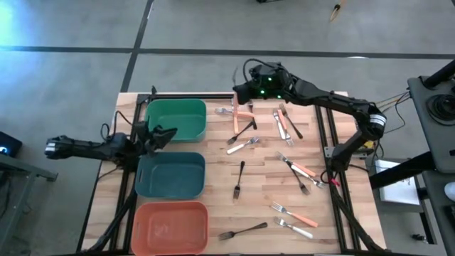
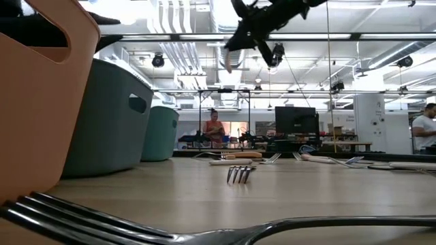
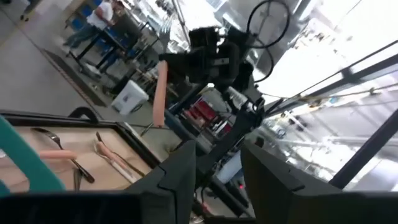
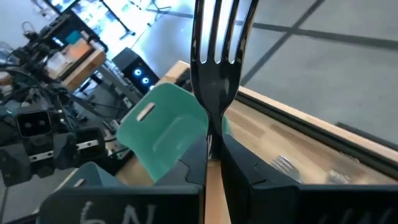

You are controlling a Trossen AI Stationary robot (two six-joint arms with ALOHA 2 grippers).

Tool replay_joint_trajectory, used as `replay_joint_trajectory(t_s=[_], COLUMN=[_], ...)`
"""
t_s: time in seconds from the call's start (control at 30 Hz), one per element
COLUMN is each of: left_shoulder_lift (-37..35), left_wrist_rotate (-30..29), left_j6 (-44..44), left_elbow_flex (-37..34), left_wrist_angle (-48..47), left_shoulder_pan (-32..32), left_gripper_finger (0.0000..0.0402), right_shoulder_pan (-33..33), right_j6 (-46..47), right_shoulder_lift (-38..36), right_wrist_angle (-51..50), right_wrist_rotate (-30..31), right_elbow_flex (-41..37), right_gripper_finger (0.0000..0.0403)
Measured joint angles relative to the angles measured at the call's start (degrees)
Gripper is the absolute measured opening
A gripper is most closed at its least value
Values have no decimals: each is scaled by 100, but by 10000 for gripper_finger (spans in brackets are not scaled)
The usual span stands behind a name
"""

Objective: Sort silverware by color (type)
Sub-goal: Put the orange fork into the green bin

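From overhead I get even, bright light, with a blue-white glare off the floor far out past the left gripper [image 1: 165,135]. At table height the near fork [image 2: 204,228] is clear. Behind the left gripper, ceiling lights blow out white. The held fork [image 4: 217,56] shines, its tines soft.

An open industrial robotics lab, judging by the pale wooden slatted table [image 1: 213,178] on a black metal frame standing on a bare grey concrete floor [image 1: 85,71] marked with dark lines; exposed white ducts and pipes [image 2: 170,47] under a high ceiling hung with lamps; long workbenches carrying a large dark monitor [image 2: 296,121]; a person in an orange top [image 2: 214,126] standing far back; tangled black cables [image 4: 25,68] beside the table.
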Motion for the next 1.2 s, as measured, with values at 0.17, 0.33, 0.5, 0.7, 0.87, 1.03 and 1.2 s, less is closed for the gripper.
replay_joint_trajectory(t_s=[0.17, 0.33, 0.5, 0.7, 0.87, 1.03, 1.2], left_shoulder_lift=[864, 1619, 2353, 3146, 3779, 4290, 4686], left_wrist_rotate=[-37, -305, -301, -231, 688, 1173, 1241], left_j6=[608, 669, 1248, 1669, 1734, 1855, 2044], left_elbow_flex=[1000, 2322, 3304, 3796, 3749, 3747, 3958], left_wrist_angle=[-898, -2949, -3627, -3653, -2499, -1717, -1702], left_shoulder_pan=[91, 314, 561, 969, 1352, 1675, 1793], left_gripper_finger=[112, 112, 112, 112, 112, 112, 112], right_shoulder_pan=[29, 45, 151, 308, 352, 358, 416], right_j6=[-207, -320, -591, -957, -1205, -1484, -1972], right_shoulder_lift=[280, 426, 507, 594, 633, 663, 663], right_wrist_angle=[-105, -91, -19, 409, 552, 654, 739], right_wrist_rotate=[-134, -286, -286, -284, -282, -282, -276], right_elbow_flex=[528, 788, 839, 841, 841, 841, 841], right_gripper_finger=[14, 14, 14, 14, 14, 14, 14])
